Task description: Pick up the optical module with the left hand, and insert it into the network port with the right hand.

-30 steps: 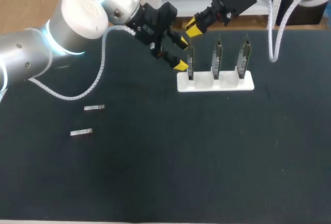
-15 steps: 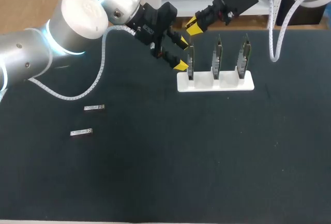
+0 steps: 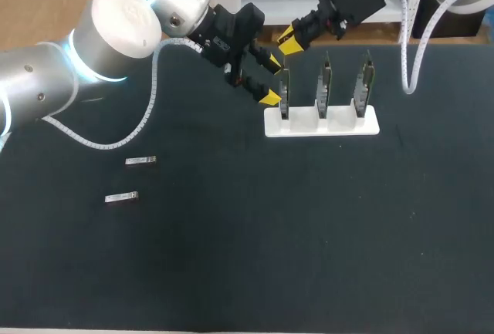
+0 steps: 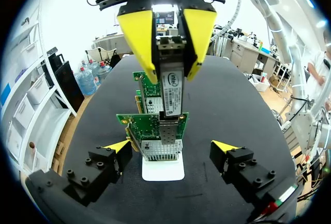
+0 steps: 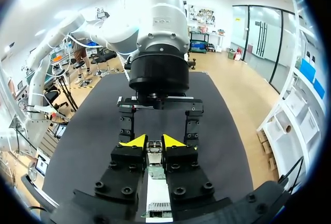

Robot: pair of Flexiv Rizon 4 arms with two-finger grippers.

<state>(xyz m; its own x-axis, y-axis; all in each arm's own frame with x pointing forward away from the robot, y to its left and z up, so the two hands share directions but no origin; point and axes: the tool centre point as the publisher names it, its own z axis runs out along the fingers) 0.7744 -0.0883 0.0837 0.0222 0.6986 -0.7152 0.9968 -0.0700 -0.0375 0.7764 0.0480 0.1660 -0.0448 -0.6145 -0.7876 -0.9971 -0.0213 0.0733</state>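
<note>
My right gripper [image 3: 287,38] is shut on a silver optical module [image 4: 168,81], held above the leftmost of three green network cards [image 3: 284,91] that stand in a white stand [image 3: 320,124]. In the left wrist view the module's lower end meets the metal port [image 4: 164,130] of the nearest card. How deep it sits I cannot tell. My left gripper [image 3: 268,79] is wide open beside that card, with its fingers [image 4: 118,147] on either side of the card's foot and touching nothing. In the right wrist view the module [image 5: 154,150] sits between the yellow tips of the right gripper [image 5: 154,142].
Two spare silver modules [image 3: 140,161] [image 3: 122,197] lie flat on the dark table at the left. The other two cards [image 3: 325,87] [image 3: 364,86] stand to the right in the same stand. Both arms crowd the space around the leftmost card.
My right gripper, with the module, has held still. The left arm has kept still, wide open.
</note>
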